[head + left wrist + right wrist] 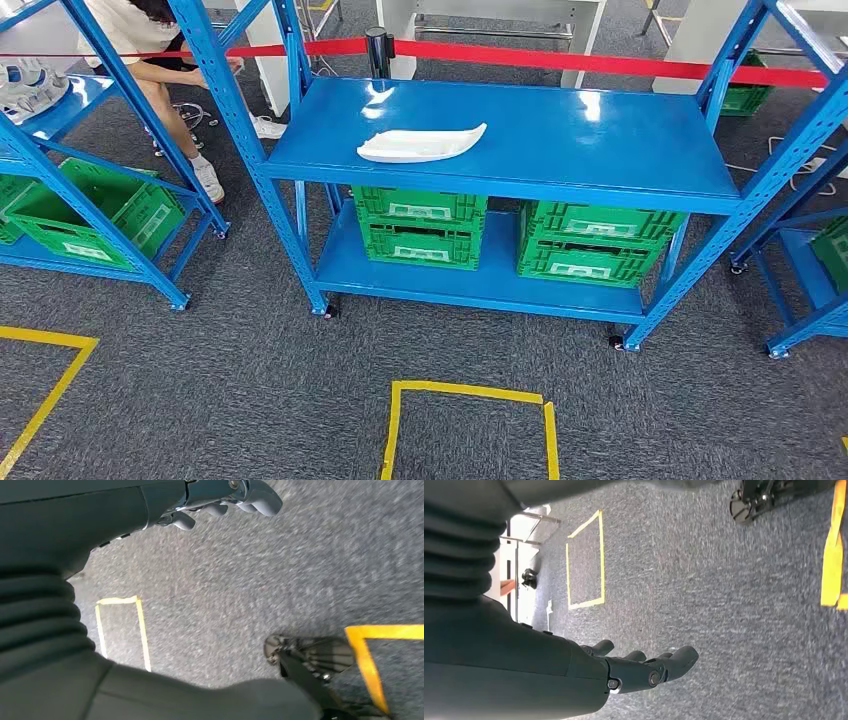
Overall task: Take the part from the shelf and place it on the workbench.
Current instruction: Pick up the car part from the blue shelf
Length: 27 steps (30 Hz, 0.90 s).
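A white curved part (420, 144) lies flat on the top board of the blue shelf (600, 140) straight ahead in the head view, left of the board's middle. My left hand (225, 500) hangs over the grey carpet with its fingers stretched out and nothing in them. My right hand (644, 667) also hangs over the carpet, fingers apart and holding nothing. Both hands are far from the part.
Green crates (420, 228) (592, 243) stand on the shelf's lower board. More blue racks stand left (90, 100) and right (800, 200). A person (160, 70) bends behind the left rack. A red barrier tape (600, 58) runs behind. A yellow tape square (470, 430) marks the carpet.
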Motion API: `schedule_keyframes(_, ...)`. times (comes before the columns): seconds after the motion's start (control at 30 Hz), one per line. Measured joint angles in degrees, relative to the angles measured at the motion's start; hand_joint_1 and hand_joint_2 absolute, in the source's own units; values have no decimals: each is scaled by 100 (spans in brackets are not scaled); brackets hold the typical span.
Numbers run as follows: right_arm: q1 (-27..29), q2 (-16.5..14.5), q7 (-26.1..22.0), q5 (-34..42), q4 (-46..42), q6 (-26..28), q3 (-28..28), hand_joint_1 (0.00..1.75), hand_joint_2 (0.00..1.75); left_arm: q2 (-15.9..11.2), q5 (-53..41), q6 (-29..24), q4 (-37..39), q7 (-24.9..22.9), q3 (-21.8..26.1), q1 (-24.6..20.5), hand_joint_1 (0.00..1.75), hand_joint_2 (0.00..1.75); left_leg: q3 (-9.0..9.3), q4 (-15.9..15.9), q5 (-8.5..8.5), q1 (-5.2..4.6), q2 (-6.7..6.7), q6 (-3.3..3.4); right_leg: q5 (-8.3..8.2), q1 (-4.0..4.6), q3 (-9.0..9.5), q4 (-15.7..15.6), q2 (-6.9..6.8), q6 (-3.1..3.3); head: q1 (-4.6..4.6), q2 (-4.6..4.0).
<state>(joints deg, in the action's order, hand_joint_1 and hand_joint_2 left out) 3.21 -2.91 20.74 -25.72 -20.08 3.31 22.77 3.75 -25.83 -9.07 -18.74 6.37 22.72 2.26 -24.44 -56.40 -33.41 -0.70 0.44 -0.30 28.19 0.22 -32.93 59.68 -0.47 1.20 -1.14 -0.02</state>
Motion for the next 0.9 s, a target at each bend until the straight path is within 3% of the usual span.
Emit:
schedule_keyframes(0.2,-110,-75,0,-524,120,17,486,0,0,42,-632,-101,75,291,333,-289,0,0,1,-1,1,0,0,0,-1,0,0,0,0,-1,0,0)
schedule_keyframes(0.57,-374,-215,0,-1668,391,67,1463,0,0,53,-2076,-295,195,1056,809,-1247,0,0,8,-2,8,-1,0,-1,-7,0,6,0,1,-2,0,0)
schedule_keyframes(0.9,-541,-287,0,-2495,532,226,1915,0,0,91,-3154,-383,190,1863,722,-2752,0,0,12,-11,18,-2,0,-10,-25,0,7,0,9,-3,0,0)
